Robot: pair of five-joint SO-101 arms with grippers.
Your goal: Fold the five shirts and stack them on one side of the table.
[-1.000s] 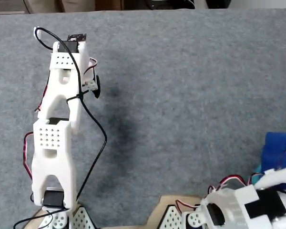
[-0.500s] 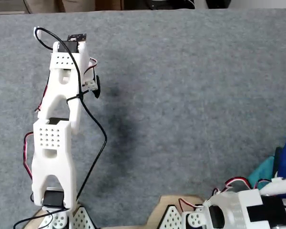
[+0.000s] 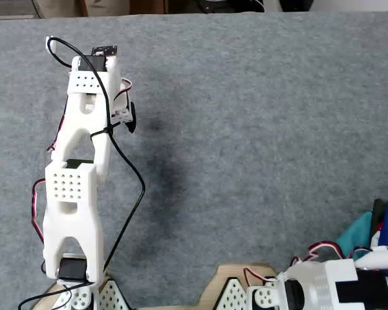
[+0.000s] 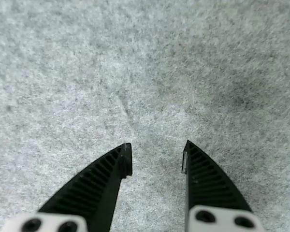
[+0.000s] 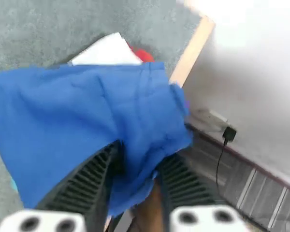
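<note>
Right wrist view makes plain the grip that the high view leaves unclear: your right gripper point(image 5: 137, 155) is opening and letting go of the blue shirt point(image 5: 77, 121) at the table's point(image 3: 246, 129) right edge, so grasp it again, carry it well inward and spread it flat on the table before folding, using the left gripper point(image 4: 154, 157), which hovers over the table with jaws parted and empty.

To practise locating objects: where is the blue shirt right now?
The blue shirt is between the opening fingers of the right gripper, over a white cloth near the table edge, at the high view's right side.
</note>
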